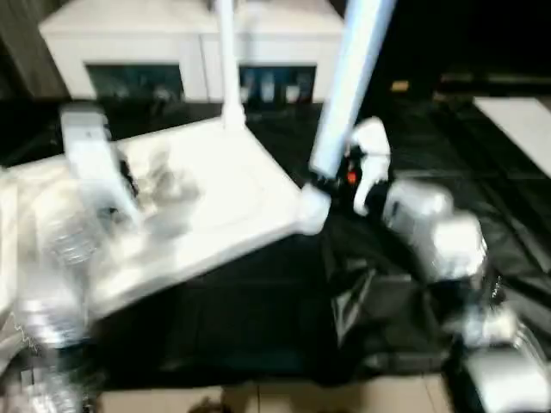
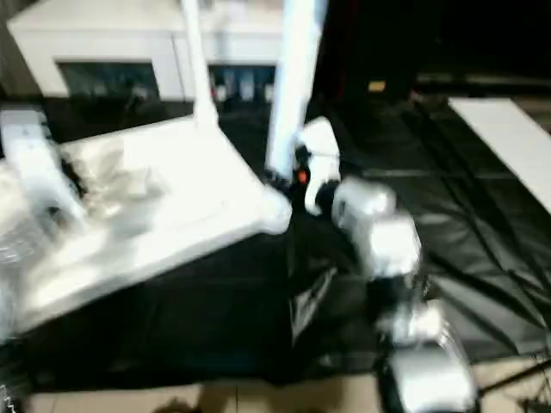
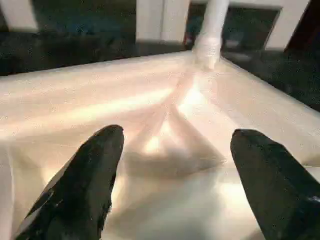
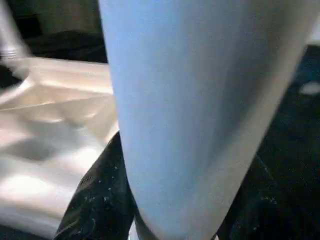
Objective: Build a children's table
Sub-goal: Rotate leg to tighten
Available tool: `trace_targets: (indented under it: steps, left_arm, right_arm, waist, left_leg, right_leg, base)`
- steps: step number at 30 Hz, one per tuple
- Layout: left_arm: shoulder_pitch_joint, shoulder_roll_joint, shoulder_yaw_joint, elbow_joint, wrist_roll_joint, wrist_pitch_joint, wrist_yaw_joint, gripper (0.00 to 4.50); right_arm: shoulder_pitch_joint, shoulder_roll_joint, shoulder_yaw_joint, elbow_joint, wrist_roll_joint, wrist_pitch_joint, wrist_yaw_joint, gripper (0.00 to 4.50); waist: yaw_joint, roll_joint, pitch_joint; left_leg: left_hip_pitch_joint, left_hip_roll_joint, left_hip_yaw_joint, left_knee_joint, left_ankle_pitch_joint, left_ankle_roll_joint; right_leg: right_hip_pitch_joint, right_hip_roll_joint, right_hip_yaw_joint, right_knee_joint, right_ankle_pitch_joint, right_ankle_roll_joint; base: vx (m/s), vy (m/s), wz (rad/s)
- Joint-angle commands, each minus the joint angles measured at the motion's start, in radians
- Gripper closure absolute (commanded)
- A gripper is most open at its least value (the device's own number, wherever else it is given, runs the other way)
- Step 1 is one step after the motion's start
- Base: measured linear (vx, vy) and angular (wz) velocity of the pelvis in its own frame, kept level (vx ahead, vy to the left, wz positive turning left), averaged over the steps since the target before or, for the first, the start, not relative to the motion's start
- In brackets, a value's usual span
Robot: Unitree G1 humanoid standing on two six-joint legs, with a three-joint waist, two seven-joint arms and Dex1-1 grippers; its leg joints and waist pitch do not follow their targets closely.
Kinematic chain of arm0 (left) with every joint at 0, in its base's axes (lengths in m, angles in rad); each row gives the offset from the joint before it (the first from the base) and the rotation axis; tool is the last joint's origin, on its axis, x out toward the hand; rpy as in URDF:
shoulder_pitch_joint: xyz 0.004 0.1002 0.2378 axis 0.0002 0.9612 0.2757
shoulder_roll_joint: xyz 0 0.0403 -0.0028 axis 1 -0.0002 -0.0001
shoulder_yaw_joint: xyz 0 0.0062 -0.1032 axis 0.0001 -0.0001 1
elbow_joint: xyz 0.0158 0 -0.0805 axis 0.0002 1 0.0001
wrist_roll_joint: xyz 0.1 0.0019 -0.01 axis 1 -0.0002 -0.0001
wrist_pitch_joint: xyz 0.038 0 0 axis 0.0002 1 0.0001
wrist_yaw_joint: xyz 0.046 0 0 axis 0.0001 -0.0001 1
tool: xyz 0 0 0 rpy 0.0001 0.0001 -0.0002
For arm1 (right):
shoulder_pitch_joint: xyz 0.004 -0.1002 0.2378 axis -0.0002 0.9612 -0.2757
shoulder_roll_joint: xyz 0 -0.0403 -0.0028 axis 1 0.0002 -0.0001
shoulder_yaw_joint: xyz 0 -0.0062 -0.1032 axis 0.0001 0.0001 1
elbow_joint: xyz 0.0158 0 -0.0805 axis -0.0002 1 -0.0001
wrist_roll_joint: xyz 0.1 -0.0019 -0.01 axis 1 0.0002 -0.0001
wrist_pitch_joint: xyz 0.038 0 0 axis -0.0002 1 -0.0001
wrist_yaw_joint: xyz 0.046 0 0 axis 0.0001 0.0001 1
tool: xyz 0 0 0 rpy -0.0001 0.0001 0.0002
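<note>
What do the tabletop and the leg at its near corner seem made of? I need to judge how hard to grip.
Tabletop: likely moulded plastic, white with a soft sheen and raised ribs. Leg held by the right gripper: smooth white tube, probably plastic too; blur leaves it open.

white cabinet (image 1: pixel 198 39) behind; black sheeting (image 1: pixel 284 318) over floor.

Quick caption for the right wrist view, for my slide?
Right gripper shut on a white table leg, beside the upturned tabletop.
</note>
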Motion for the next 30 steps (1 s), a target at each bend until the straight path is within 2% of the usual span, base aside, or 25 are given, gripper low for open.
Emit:
trace_targets:
  steps: [1, 3, 4, 7, 8, 9, 10, 11, 13, 17, 19, 20, 21, 22, 23, 24, 28, 29, 30]
  left_arm:
    - [0.007, -0.031, 0.015, -0.048, 0.004, -0.086, 0.031, 0.63]
    - [0.030, -0.053, 0.023, -0.060, -0.019, -0.099, 0.039, 0.63]
    - [0.057, -0.054, 0.012, -0.073, -0.026, -0.115, 0.029, 0.63]
    - [0.119, -0.052, 0.000, -0.142, -0.045, -0.101, -0.002, 0.63]
    - [0.137, -0.059, -0.005, -0.168, -0.034, -0.086, 0.004, 0.63]
    - [0.140, -0.060, -0.006, -0.171, -0.033, -0.084, 0.005, 0.63]
    - [0.160, -0.058, -0.026, -0.193, -0.004, -0.075, 0.017, 0.63]
    - [0.160, -0.058, -0.026, -0.193, -0.004, -0.075, 0.017, 0.63]
    - [0.192, -0.066, -0.084, -0.204, 0.059, -0.129, 0.026, 0.63]
    - [0.192, -0.088, -0.097, -0.198, 0.049, -0.146, 0.032, 0.63]
    - [0.196, -0.086, -0.108, -0.206, 0.041, -0.145, 0.021, 0.63]
    - [0.203, -0.081, -0.118, -0.220, 0.050, -0.139, 0.023, 0.63]
    - [0.204, -0.084, -0.118, -0.224, 0.043, -0.130, 0.021, 0.63]
    - [0.205, -0.088, -0.120, -0.225, 0.044, -0.134, 0.017, 0.63]
    - [0.205, -0.094, -0.126, -0.222, 0.054, -0.142, 0.016, 0.63]
    - [0.204, -0.092, -0.134, -0.219, 0.065, -0.148, 0.015, 0.63]
    - [0.192, -0.086, -0.147, -0.208, 0.083, -0.171, 0.011, 0.63]
    - [0.182, -0.088, -0.145, -0.205, 0.078, -0.173, 0.010, 0.63]
    - [0.169, -0.088, -0.143, -0.203, 0.074, -0.172, 0.011, 0.63]
  right_arm:
    - [0.025, 0.011, -0.015, -0.069, -0.018, -0.036, -0.059, 2.66]
    - [0.053, 0.024, -0.022, -0.094, -0.005, -0.007, -0.078, 2.66]
    - [0.080, 0.035, -0.028, -0.112, 0.006, 0.007, -0.092, 2.66]
    - [0.148, 0.050, -0.031, -0.156, 0.021, 0.034, -0.116, 2.66]
    - [0.171, 0.050, -0.024, -0.175, 0.016, 0.039, -0.123, 2.66]
    - [0.174, 0.050, -0.023, -0.177, 0.015, 0.040, -0.123, 2.66]
    - [0.197, 0.046, -0.014, -0.198, 0.007, 0.037, -0.125, 2.66]
    - [0.197, 0.046, -0.014, -0.198, 0.007, 0.037, -0.125, 2.66]
    - [0.243, 0.037, -0.002, -0.230, -0.009, 0.019, -0.122, 2.66]
    - [0.260, 0.023, 0.011, -0.243, -0.011, 0.018, -0.114, 2.66]
    - [0.258, 0.023, 0.004, -0.248, -0.001, 0.028, -0.117, 2.66]
    - [0.260, 0.023, 0.001, -0.261, 0.010, 0.042, -0.119, 2.66]
    - [0.258, 0.022, 0.003, -0.263, 0.012, 0.045, -0.117, 2.66]
    - [0.258, 0.022, 0.006, -0.265, 0.012, 0.049, -0.116, 2.66]
    - [0.260, 0.017, 0.014, -0.268, 0.010, 0.052, -0.110, 2.66]
    - [0.261, 0.016, 0.017, -0.269, 0.009, 0.052, -0.106, 2.66]
    - [0.258, 0.009, 0.027, -0.268, 0.012, 0.051, -0.093, 2.66]
    - [0.254, 0.011, 0.023, -0.265, 0.018, 0.067, -0.097, 2.66]
    - [0.249, 0.013, 0.017, -0.261, 0.023, 0.084, -0.104, 2.66]
  waist:
    - [-0.001, 0.013, -0.080]
    - [-0.003, 0.009, -0.073]
    - [-0.005, 0.009, -0.074]
    - [-0.009, 0.010, -0.073]
    - [-0.011, 0.014, -0.072]
    - [-0.013, 0.012, -0.073]
    - [-0.012, 0.017, -0.071]
    - [-0.014, 0.012, -0.070]
    - [-0.014, 0.013, -0.068]
    - [-0.015, 0.005, -0.068]
    - [-0.015, 0.004, -0.068]
    - [-0.017, -0.002, -0.066]
    - [-0.016, 0.001, -0.067]
    - [-0.017, 0.000, -0.067]
    - [-0.019, -0.006, -0.066]
    - [-0.017, -0.003, -0.067]
    - [-0.017, -0.002, -0.068]
    - [-0.017, 0.002, -0.069]
    - [-0.017, 0.001, -0.068]
  left_leg:
    - [0.025, 0.016, -0.001, -0.086, -0.233, -0.027]
    - [0.026, 0.018, -0.004, -0.093, -0.294, -0.034]
    - [0.026, 0.018, -0.008, -0.096, -0.314, -0.036]
    - [0.025, 0.019, -0.009, -0.098, -0.331, -0.042]
    - [0.024, 0.017, -0.009, -0.098, -0.339, -0.041]
    - [0.023, 0.017, -0.008, -0.098, -0.337, -0.041]
    - [0.022, 0.016, -0.009, -0.098, -0.339, -0.040]
    - [0.021, 0.017, -0.010, -0.099, -0.351, -0.038]
    - [0.021, 0.018, -0.011, -0.101, -0.361, -0.036]
    - [0.018, 0.015, -0.012, -0.099, -0.365, -0.036]
    - [0.019, 0.014, -0.012, -0.099, -0.366, -0.034]
    - [0.017, 0.015, -0.011, -0.099, -0.365, -0.032]
    - [0.018, 0.015, -0.013, -0.100, -0.363, -0.032]
    - [0.017, 0.016, -0.012, -0.099, -0.356, -0.030]
    - [0.019, 0.015, -0.010, -0.098, -0.355, -0.029]
    - [0.019, 0.015, -0.011, -0.098, -0.350, -0.028]
    - [0.019, 0.017, -0.010, -0.099, -0.336, -0.028]
    - [0.019, 0.017, -0.010, -0.099, -0.337, -0.030]
    - [0.021, 0.016, -0.009, -0.098, -0.339, -0.030]
  right_leg:
    - [0.048, -0.042, 0.041, -0.079, -0.238, -0.161]
    - [0.046, -0.042, 0.042, -0.086, -0.298, -0.140]
    - [0.047, -0.041, 0.041, -0.087, -0.320, -0.127]
    - [0.044, -0.040, 0.043, -0.088, -0.321, -0.113]
    - [0.042, -0.037, 0.042, -0.089, -0.324, -0.113]
    - [0.044, -0.036, 0.043, -0.088, -0.316, -0.113]
    - [0.042, -0.037, 0.043, -0.089, -0.318, -0.112]
    - [0.043, -0.037, 0.042, -0.092, -0.334, -0.104]
    - [0.041, -0.037, 0.042, -0.099, -0.359, -0.090]
    - [0.041, -0.038, 0.043, -0.102, -0.391, -0.079]
    - [0.039, -0.039, 0.043, -0.101, -0.403, -0.076]
    - [0.039, -0.038, 0.043, -0.102, -0.410, -0.071]
    - [0.040, -0.039, 0.043, -0.101, -0.410, -0.070]
    - [0.038, -0.039, 0.043, -0.101, -0.407, -0.068]
    - [0.036, -0.038, 0.044, -0.103, -0.411, -0.066]
    - [0.037, -0.038, 0.044, -0.101, -0.409, -0.066]
    - [0.037, -0.037, 0.045, -0.100, -0.377, -0.071]
    - [0.037, -0.037, 0.045, -0.099, -0.370, -0.073]
    - [0.036, -0.035, 0.046, -0.098, -0.361, -0.078]
  base:
    - [0.000, 0.000, 0.00]
    - [0.000, 0.000, 0.00]
    - [0.000, 0.000, 0.00]
    - [0.000, 0.000, 0.00]
    - [0.000, 0.000, 0.00]
    - [0.000, 0.000, 0.00]
    - [0.000, 0.000, 0.00]
    - [0.000, 0.000, 0.00]
    - [0.000, 0.000, 0.00]
    - [0.000, 0.000, 0.00]
    - [0.000, 0.000, 0.00]
    - [0.000, 0.000, 0.00]
    - [0.000, 0.000, 0.00]
    - [0.000, 0.000, 0.00]
    - [0.000, 0.000, 0.00]
    - [0.000, 0.000, 0.00]
    - [0.000, 0.000, 0.00]
    - [0.000, 0.000, 0.00]
    - [0.000, 0.000, 0.00]
